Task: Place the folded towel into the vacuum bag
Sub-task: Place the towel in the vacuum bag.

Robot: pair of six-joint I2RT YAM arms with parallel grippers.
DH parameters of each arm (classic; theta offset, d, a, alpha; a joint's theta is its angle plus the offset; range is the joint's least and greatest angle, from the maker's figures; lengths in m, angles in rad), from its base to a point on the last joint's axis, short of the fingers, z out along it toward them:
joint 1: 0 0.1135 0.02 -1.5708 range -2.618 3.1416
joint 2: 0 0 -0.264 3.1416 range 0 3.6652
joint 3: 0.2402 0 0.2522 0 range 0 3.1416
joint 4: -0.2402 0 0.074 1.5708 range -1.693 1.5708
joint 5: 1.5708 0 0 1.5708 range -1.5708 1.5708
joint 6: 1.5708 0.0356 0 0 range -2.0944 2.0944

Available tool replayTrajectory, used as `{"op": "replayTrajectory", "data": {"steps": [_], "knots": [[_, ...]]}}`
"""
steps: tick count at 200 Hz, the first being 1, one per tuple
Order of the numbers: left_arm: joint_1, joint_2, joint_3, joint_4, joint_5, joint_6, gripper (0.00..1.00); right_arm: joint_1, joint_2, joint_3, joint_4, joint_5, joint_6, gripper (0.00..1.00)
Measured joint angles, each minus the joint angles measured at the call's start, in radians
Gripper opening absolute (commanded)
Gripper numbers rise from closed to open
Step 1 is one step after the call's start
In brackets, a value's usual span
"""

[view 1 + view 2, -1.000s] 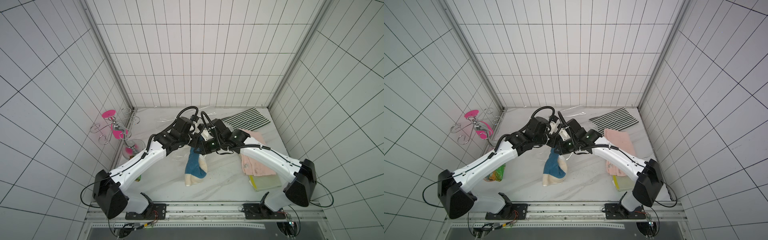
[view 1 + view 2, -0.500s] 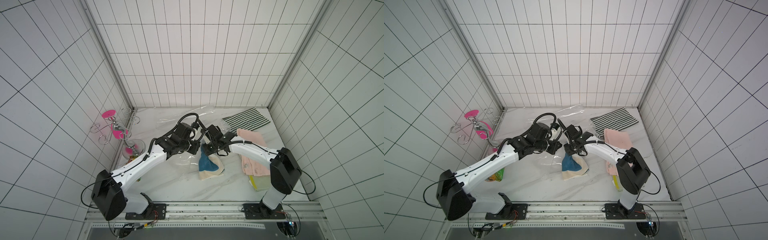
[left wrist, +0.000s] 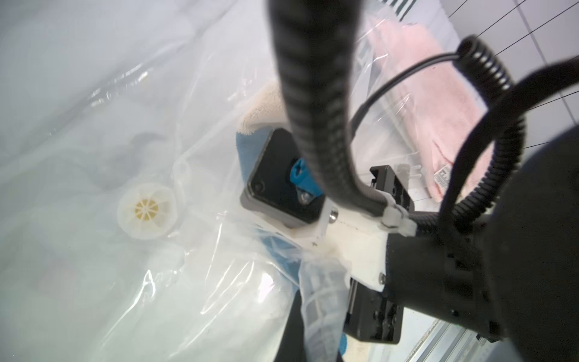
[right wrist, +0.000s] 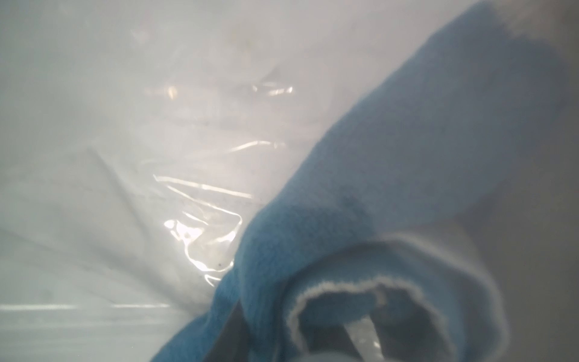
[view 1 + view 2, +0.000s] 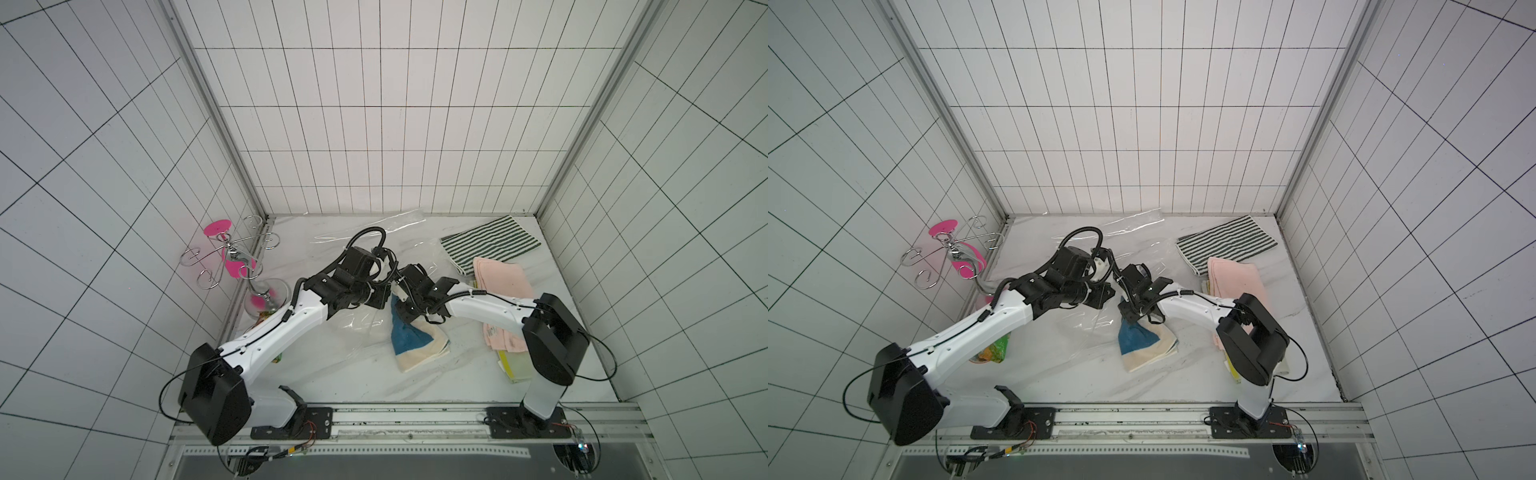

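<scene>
Towel point(image 5: 415, 345), blue and cream, crumpled just beside vacuum bag point(image 5: 399, 226) at its near edge, upper end under right gripper point(image 5: 403, 319); whether inside the plastic, unclear. Jaws there clenched or released: impossible to tell. Left gripper point(image 5: 382, 303) clamped tight on bag's edge, plastic there raised and bunched.

Blue towel point(image 4: 391, 188) blurred, cut off by edges

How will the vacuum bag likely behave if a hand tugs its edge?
Probably floppy: the vacuum bag lies in creases and raised folds. Likely light and slippery, being thin glossy clear film. Its round white valve looks like the only stiff part.
</scene>
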Motion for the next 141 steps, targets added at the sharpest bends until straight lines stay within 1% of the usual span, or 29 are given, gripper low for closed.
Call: {"op": "replayTrajectory", "data": {"steps": [17, 23, 29, 32, 37, 43, 46, 63, 101, 125, 126, 129, 141], "knots": [[0.014, 0.014, -0.016, 0.025, 0.001, -0.01, 0.0, -0.003, -0.009, -0.02, 0.003, -0.019, 0.028, 0.59], [0.022, 0.021, -0.016, 0.035, 0.001, -0.013, 0.0, -0.007, -0.009, -0.021, 0.004, -0.024, 0.038, 0.66], [0.028, 0.028, -0.016, 0.047, 0.002, -0.015, 0.0, -0.01, -0.009, -0.021, 0.006, -0.029, 0.045, 0.68], [0.031, 0.033, -0.016, 0.054, 0.002, -0.017, 0.0, -0.012, -0.009, -0.021, 0.006, -0.031, 0.047, 0.74], [0.035, 0.04, -0.016, 0.063, 0.004, -0.018, 0.0, -0.014, -0.011, -0.021, 0.005, -0.037, 0.054, 0.81], [0.037, 0.049, -0.016, 0.072, 0.005, -0.019, 0.0, -0.016, -0.014, -0.021, 0.004, -0.042, 0.062, 0.87], [0.037, 0.054, -0.016, 0.078, 0.006, -0.02, 0.0, -0.017, -0.019, -0.022, 0.002, -0.048, 0.064, 0.89], [0.039, 0.073, -0.014, 0.095, 0.011, -0.025, 0.0, -0.024, -0.064, -0.045, -0.008, -0.07, 0.079, 0.91], [0.043, 0.092, -0.005, 0.11, 0.008, -0.026, 0.0, -0.045, -0.224, -0.063, -0.034, -0.136, 0.114, 0.92], [0.044, 0.105, 0.007, 0.116, 0.007, -0.029, 0.0, -0.047, -0.303, -0.093, -0.031, -0.15, 0.15, 0.93], [0.044, 0.106, 0.008, 0.116, 0.007, -0.029, 0.0, -0.047, -0.308, -0.098, -0.031, -0.149, 0.158, 0.93], [0.044, 0.107, 0.01, 0.116, 0.007, -0.029, 0.0, -0.047, -0.317, -0.106, -0.029, -0.148, 0.161, 1.0], [0.044, 0.111, 0.017, 0.114, 0.006, -0.029, 0.0, -0.043, -0.355, -0.154, -0.022, -0.13, 0.198, 0.99]]}}
